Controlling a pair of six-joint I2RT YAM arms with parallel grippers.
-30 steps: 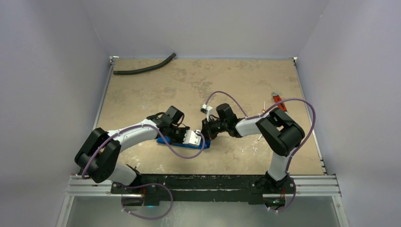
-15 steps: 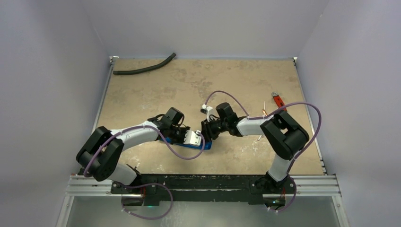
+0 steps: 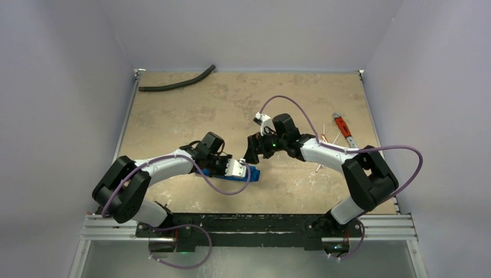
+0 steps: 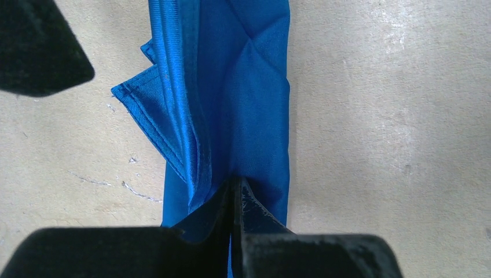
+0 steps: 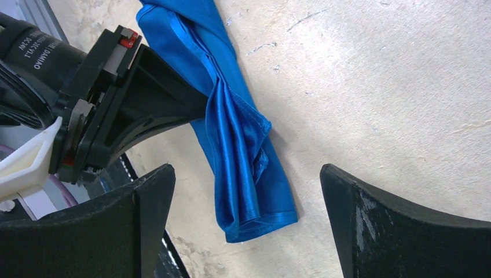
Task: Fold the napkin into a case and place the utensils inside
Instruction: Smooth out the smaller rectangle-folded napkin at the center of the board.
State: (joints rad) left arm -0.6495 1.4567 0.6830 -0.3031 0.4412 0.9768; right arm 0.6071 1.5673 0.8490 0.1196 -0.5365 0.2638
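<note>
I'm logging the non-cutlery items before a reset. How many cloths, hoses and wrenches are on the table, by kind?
Blue napkin: 1
Black hose: 1
Red-handled wrench: 1
Total: 3

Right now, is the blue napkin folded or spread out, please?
Folded: the napkin lies as a narrow layered strip, stacked hems showing, the left hand shut on the middle.

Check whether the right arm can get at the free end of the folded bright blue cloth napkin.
Probably yes: the right arm's open jaws hang near that end; the left arm pinches the napkin farther along.
</note>
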